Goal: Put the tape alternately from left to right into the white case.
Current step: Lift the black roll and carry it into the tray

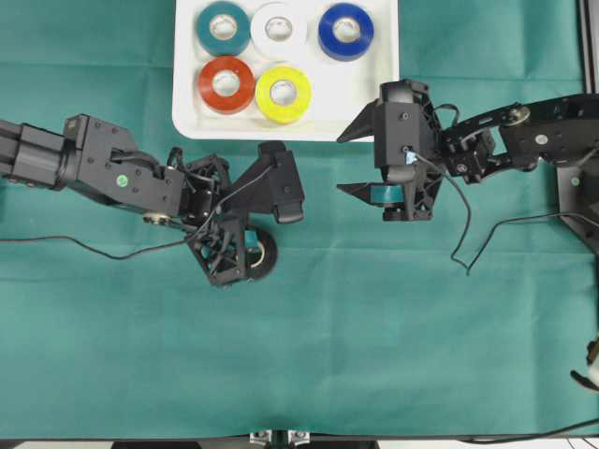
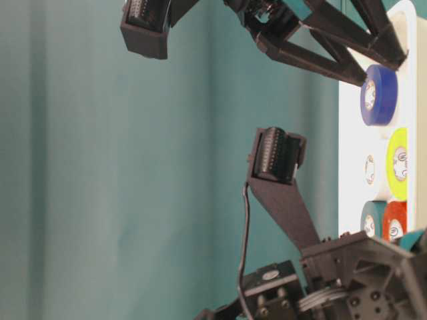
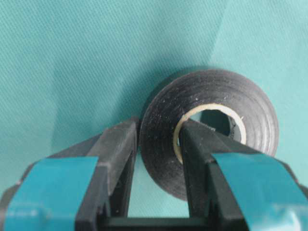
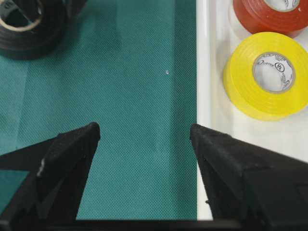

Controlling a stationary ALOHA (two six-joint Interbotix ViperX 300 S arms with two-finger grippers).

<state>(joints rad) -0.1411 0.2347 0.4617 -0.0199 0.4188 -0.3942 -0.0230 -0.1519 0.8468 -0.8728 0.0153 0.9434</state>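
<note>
A black tape roll (image 3: 211,96) lies flat on the green cloth, below the case's left part (image 1: 266,258). My left gripper (image 3: 159,132) is shut on its wall, one finger outside and one inside the pale core. The white case (image 1: 374,103) at the top centre holds teal (image 1: 223,28), white (image 1: 279,28), blue (image 1: 345,31), red (image 1: 226,84) and yellow (image 1: 283,94) rolls. My right gripper (image 1: 344,164) hangs open and empty beside the case's lower right corner. In the right wrist view that gripper (image 4: 144,129) is over bare cloth, by the case rim (image 4: 204,72).
Green cloth (image 1: 374,327) covers the table. Loose black cables (image 1: 465,234) trail across it at the left (image 1: 84,245) and under the right arm. The case's lower right compartment (image 1: 360,89) holds no roll.
</note>
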